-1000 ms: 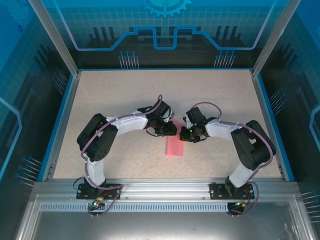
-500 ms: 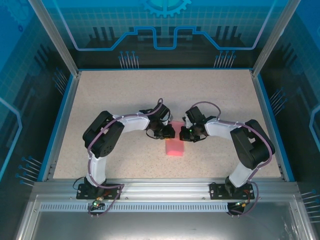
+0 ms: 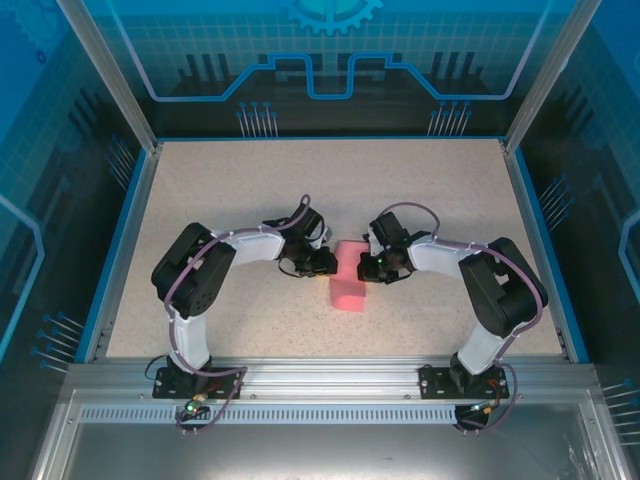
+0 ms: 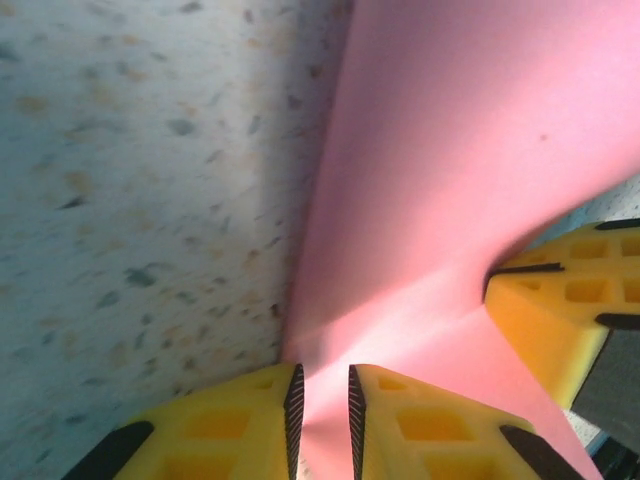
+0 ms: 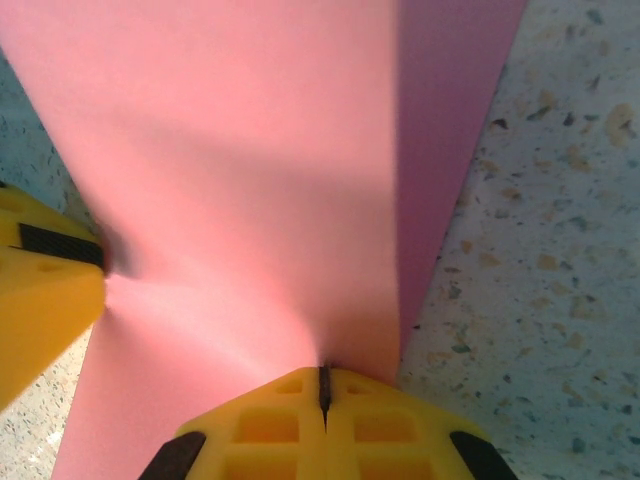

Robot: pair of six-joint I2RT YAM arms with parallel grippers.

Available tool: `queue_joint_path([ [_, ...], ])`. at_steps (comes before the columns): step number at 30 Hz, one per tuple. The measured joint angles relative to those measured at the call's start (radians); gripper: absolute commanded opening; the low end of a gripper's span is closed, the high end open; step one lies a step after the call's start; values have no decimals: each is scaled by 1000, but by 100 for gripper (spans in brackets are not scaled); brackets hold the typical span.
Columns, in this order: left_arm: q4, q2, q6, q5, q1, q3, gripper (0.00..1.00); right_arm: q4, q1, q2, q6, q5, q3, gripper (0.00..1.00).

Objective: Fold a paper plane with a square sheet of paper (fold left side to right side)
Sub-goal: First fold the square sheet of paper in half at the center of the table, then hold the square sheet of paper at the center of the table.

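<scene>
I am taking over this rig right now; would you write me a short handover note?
Left gripper: jaws nearly closed, empty, at an edge of the square sheet of paper.
Right gripper: shut on the same sheet, close beside the left.
Sheet: mid-table, between the arms, held only by the right gripper.
Done: it looks doubled into a narrow strip; the right wrist view shows a darker layer beneath.
Left: flatten the crease, release, then make all the plane folds.

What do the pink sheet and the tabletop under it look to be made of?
The pink sheet of paper: thin matte paper, apparently; it curves softly without cracking. The tabletop: speckled beige, likely stone-look laminate or composite, matte; exact material unclear.
</scene>
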Motion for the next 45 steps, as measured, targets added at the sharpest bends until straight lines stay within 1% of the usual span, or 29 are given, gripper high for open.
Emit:
queue_joint_path([
  [6, 34, -51, 0, 24, -11, -23, 24, 0, 0, 0, 0, -1, 0, 0],
  [10, 63, -50, -1, 39, -49, -19, 24, 1, 0, 0, 0, -1, 0, 0],
  [13, 72, -22, -2, 47, -67, 0, 24, 2, 0, 0, 0, -1, 0, 0],
  [18, 85, 33, -4, 50, -67, 6, 25, 2, 0, -1, 0, -2, 0, 0],
  [27, 96, 37, -4, 51, -67, -3, 25, -3, -3, -30, -11, -4, -9, 0],
  [31, 97, 37, -5, 50, -67, -3, 25, 8, -25, -79, -11, -42, -10, 0],
  [34, 97, 37, -4, 50, -67, -3, 25, 30, -40, -84, -14, -72, 1, 0],
  [37, 97, 37, -4, 50, -67, -3, 25, 49, -40, -55, -14, -96, 34, 0],
  [45, 97, 37, -4, 49, -67, -4, 25, 108, -40, 103, -7, -132, 111, 0],
])
